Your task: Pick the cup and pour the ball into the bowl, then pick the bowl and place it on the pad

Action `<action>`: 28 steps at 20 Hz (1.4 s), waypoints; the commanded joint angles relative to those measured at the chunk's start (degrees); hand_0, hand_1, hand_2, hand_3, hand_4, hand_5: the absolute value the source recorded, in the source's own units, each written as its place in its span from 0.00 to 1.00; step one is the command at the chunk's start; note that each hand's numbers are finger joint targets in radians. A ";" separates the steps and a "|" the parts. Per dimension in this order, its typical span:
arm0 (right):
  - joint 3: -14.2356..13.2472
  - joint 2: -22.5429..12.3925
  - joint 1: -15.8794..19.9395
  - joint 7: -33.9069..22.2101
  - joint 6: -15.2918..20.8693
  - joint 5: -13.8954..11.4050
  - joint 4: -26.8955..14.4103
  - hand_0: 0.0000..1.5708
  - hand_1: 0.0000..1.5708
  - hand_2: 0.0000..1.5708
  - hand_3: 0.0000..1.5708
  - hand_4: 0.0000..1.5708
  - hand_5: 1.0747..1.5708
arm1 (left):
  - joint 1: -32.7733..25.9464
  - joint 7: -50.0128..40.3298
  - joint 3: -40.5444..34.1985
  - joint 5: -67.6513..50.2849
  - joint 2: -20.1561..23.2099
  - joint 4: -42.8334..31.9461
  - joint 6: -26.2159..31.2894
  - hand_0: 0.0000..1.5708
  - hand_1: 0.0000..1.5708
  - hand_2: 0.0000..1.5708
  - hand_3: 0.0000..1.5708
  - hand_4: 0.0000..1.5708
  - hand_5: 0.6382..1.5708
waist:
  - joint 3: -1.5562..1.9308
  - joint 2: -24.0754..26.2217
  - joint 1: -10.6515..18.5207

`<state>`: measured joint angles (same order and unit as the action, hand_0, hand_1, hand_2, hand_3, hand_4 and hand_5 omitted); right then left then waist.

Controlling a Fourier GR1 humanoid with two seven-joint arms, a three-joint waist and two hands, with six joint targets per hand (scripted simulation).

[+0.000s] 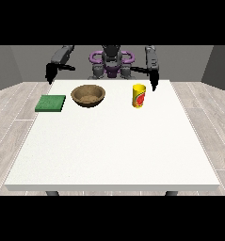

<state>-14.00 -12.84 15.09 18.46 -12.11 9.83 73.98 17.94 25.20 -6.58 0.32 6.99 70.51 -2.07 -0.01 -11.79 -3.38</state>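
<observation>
Nothing picked yet: the cup (139, 96) stands on the bench (114, 146), right of the bowl (88, 95), pad (51, 103) left. The hand at the view's right (154, 81) hangs just beside the cup; its fingers I cannot tell. Next, I judge: reach and grasp.

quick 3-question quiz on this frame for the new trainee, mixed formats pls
1. True or false: the yellow cup stands upright on the table.
2. What lies between the green pad and the cup? A) wooden bowl B) plate C) spoon
3. Fill in: the hand at the view's right hangs nearest the ____.

Key: 1 true; 2 A; 3 cup.
</observation>
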 commanded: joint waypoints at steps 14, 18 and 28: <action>-2.85 -4.93 3.68 4.48 -5.32 2.85 -4.91 0.00 0.00 0.00 0.00 0.00 0.97 | 10.18 20.97 -8.73 -4.19 2.50 -27.47 2.75 0.42 0.42 0.58 0.18 0.00 0.84 | -0.05 -6.50 -3.33; -2.18 -6.15 4.98 3.50 -8.20 3.61 -5.55 0.00 0.00 0.00 0.00 0.00 0.97 | 9.56 19.12 -4.08 10.46 2.33 -26.67 -20.95 0.83 0.83 1.00 1.00 0.52 0.94 | 0.02 -5.99 -7.37; -7.74 -12.83 6.73 5.00 -10.96 5.41 -15.46 0.00 0.00 0.00 0.00 0.00 0.97 | 15.62 10.97 -0.07 16.71 1.54 -28.83 -28.31 0.86 0.86 1.00 1.00 0.60 0.95 | 0.08 -2.20 -4.91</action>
<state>-20.31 -23.33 21.44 22.66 -21.74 15.31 63.36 31.55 42.54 -9.63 12.88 8.09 42.14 -27.61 0.24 -16.66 -9.46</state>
